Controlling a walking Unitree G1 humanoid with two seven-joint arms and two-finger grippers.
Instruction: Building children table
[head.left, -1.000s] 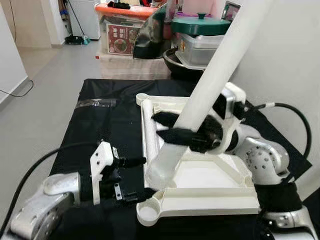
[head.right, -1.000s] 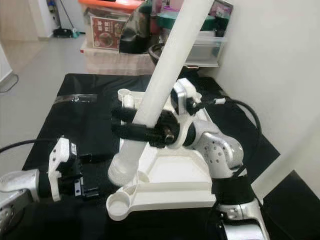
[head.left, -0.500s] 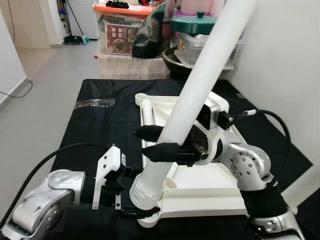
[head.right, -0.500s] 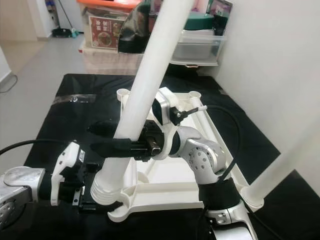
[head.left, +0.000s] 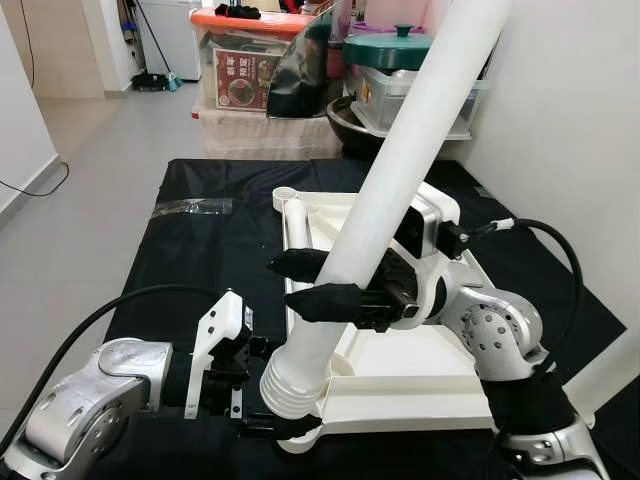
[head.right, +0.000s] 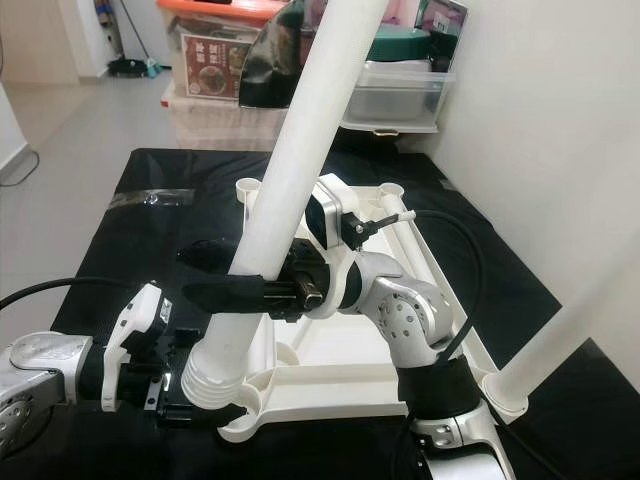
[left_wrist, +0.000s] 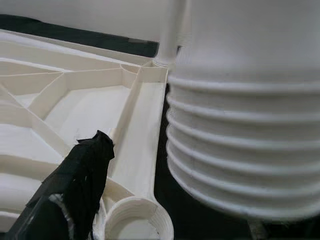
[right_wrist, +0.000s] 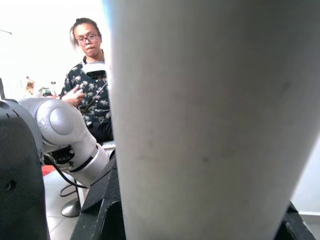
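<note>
step: fitting a white table leg (head.left: 400, 170) into a corner socket (head.left: 300, 432) of the upturned white tabletop (head.left: 400, 355), by my reading; the leg's ribbed, threaded end (head.left: 290, 385) sits at the lower centre of the left eye frame, just above that near-left socket.
right tool (head.left: 312, 283): its two black fingers are clamped around the leg's lower shaft, mid-frame.
left tool (head.left: 262, 385): low in the lower left of the frame, beside the socket corner; one black finger (left_wrist: 75, 185) lies along the tabletop's rim by the socket, but i cannot tell whether the fingers are apart or together.
leg axis: long axis runs diagonally, threaded end pointing down toward the lower left, the far end rising out through the upper right of the frame; tilted, not upright.
tabletop: lies underside up on the black-covered surface (head.left: 200, 250), centre of frame, ribs and corner sockets facing up.
other leg (head.right: 560, 330): already standing in the near-right corner, lower right of the right eye frame.
next move: likely calls for bringing the leg closer to upright, centring the threads over the socket, then lowering and twisting it in.
risk: seated at this tilt, the threads could cross or skid off the rim.
</note>
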